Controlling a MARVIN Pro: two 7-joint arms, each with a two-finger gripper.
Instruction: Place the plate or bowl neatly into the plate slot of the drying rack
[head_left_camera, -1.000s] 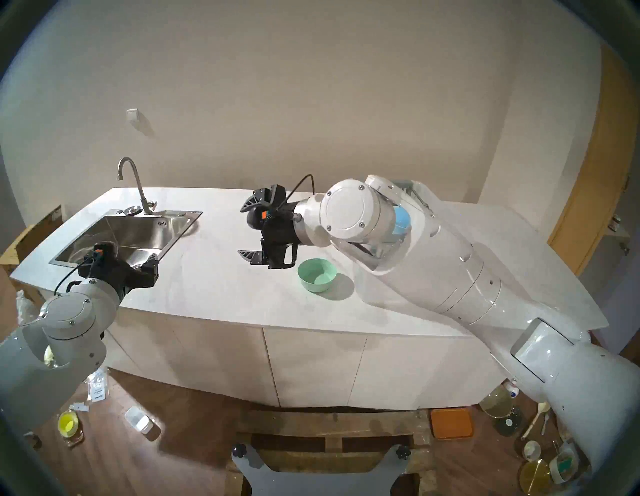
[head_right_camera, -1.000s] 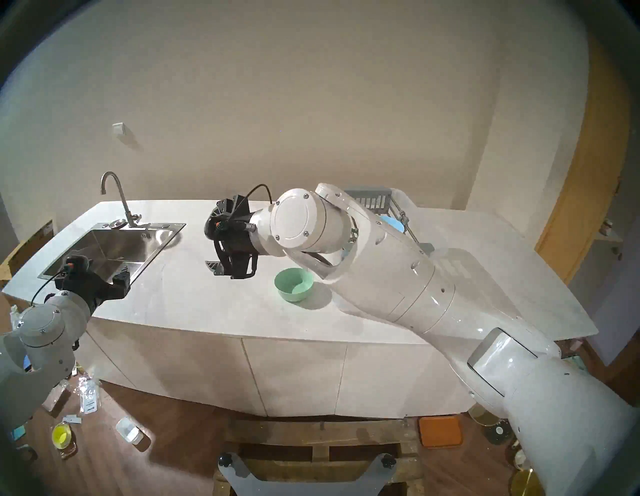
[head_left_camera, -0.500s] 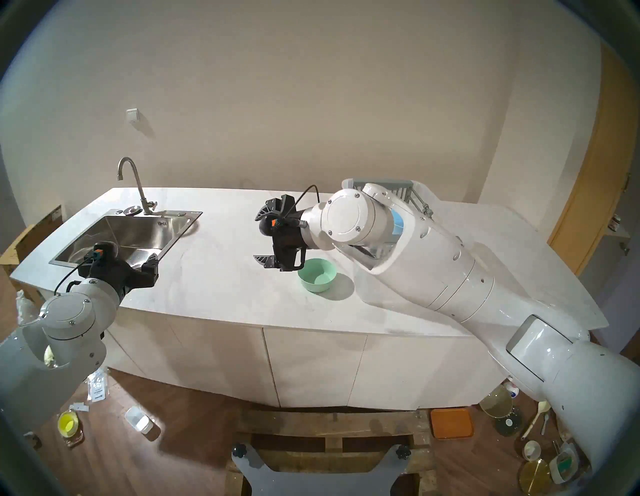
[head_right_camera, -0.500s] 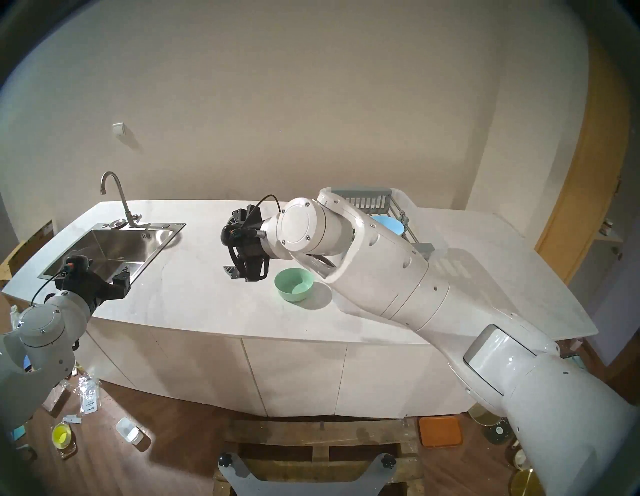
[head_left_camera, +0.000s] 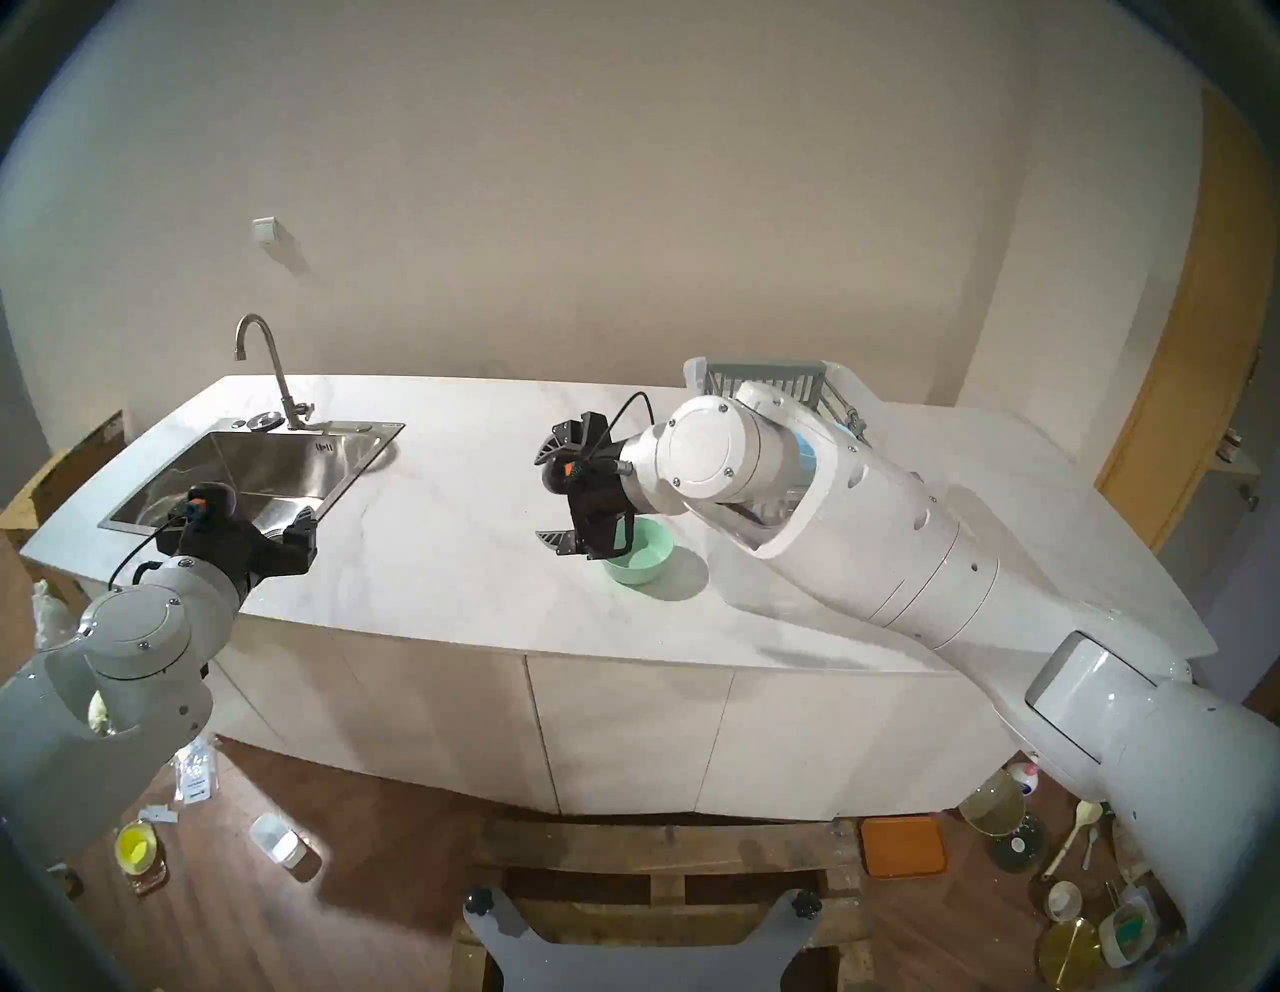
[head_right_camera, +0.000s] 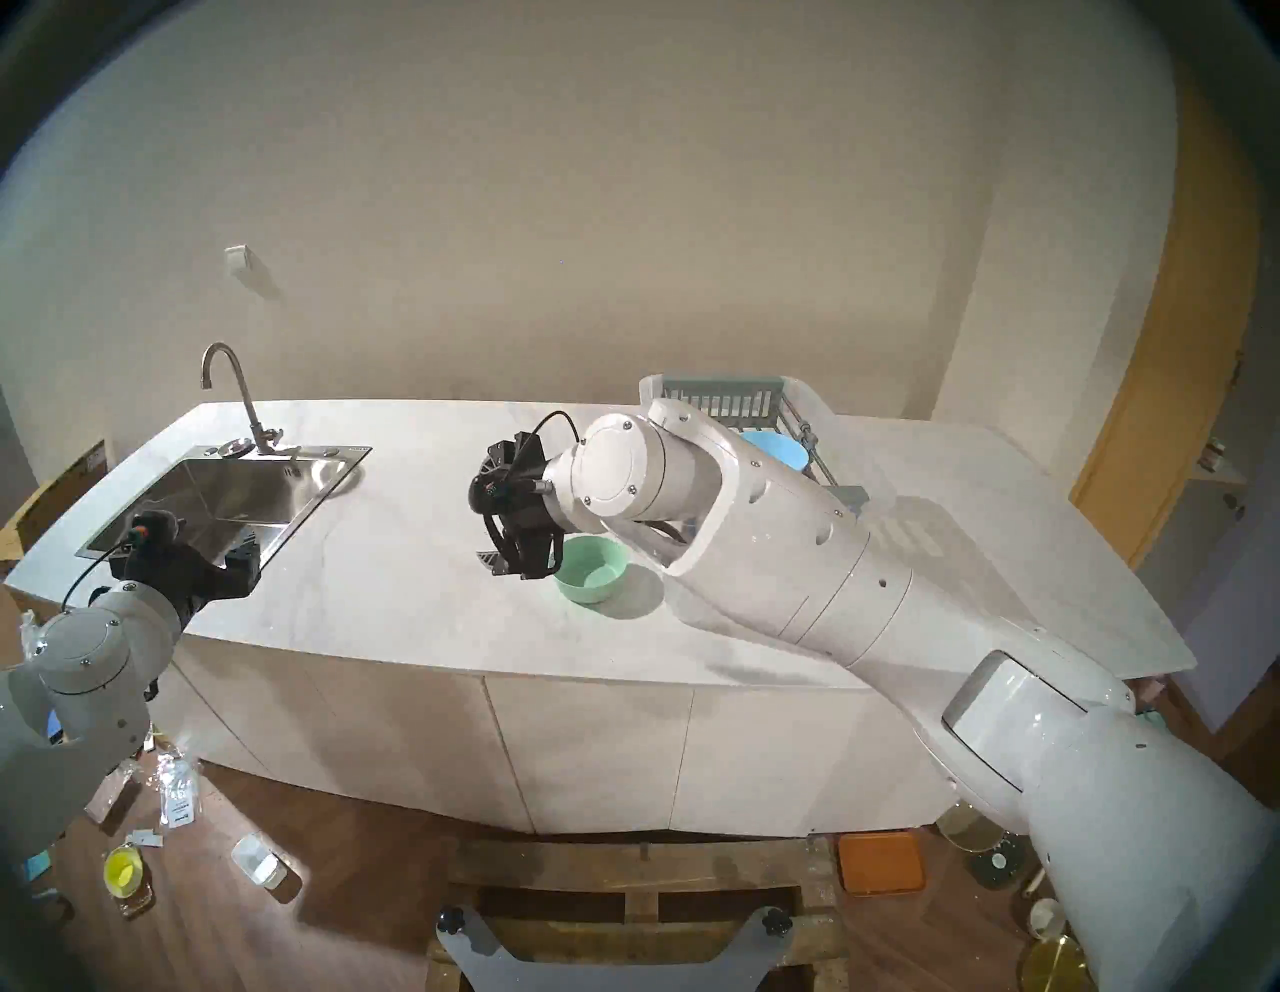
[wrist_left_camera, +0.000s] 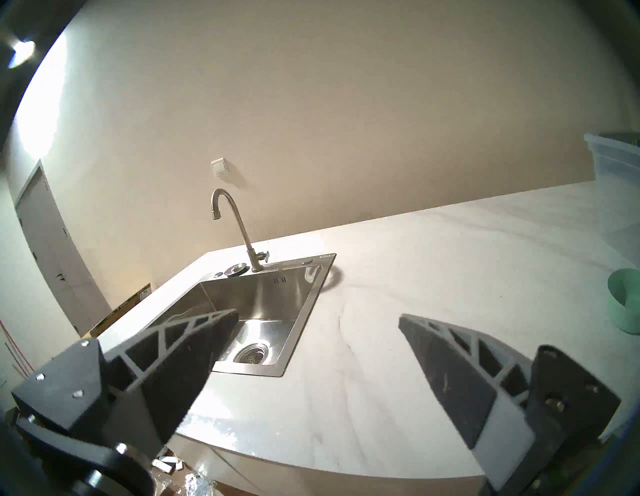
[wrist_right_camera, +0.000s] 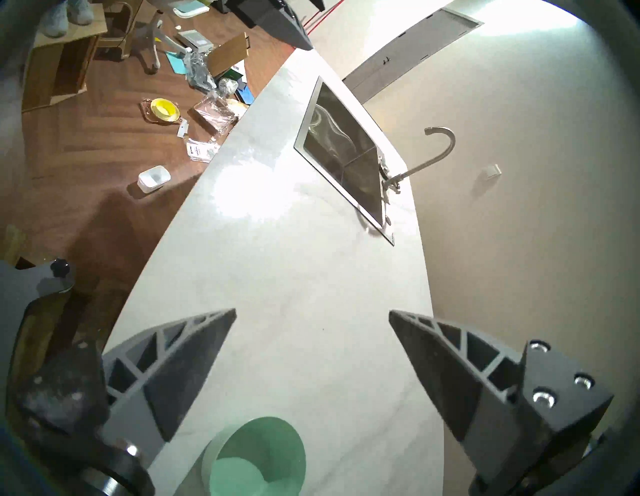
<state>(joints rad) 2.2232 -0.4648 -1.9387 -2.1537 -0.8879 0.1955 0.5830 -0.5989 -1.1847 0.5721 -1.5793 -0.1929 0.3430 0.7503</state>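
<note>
Both fingers (wrist_right_camera: 194, 363) of the right gripper (wrist_right_camera: 311, 315) are standing wide apart with nothing between them; the gripper is hanging above the white counter (head_left_camera: 450, 554), and the green bowl (head_left_camera: 644, 554) is sitting upright on that counter just beside and below it, touching neither finger; compared with a second ago, the right gripper is sitting lower and further toward the bowl, so that in the head view its black body is now overlapping the bowl's near-left rim, where earlier a strip of bare counter was showing between them; the bowl itself is sitting in the same spot; the white right arm is stretching across the counter's right half and covering much of the drying rack (head_left_camera: 769, 377), whose grey slatted end panel is showing at the back right, with a blue dish (head_right_camera: 776, 447) sitting in it; the rack's rod bed is mostly hidden behind the arm; the left gripper (wrist_left_camera: 318, 318) is also spread open and empty, hovering at the near corner of the steel sink (head_left_camera: 256, 471), exactly where it was a second ago; the tap (head_left_camera: 267, 360) is standing behind the sink.
</note>
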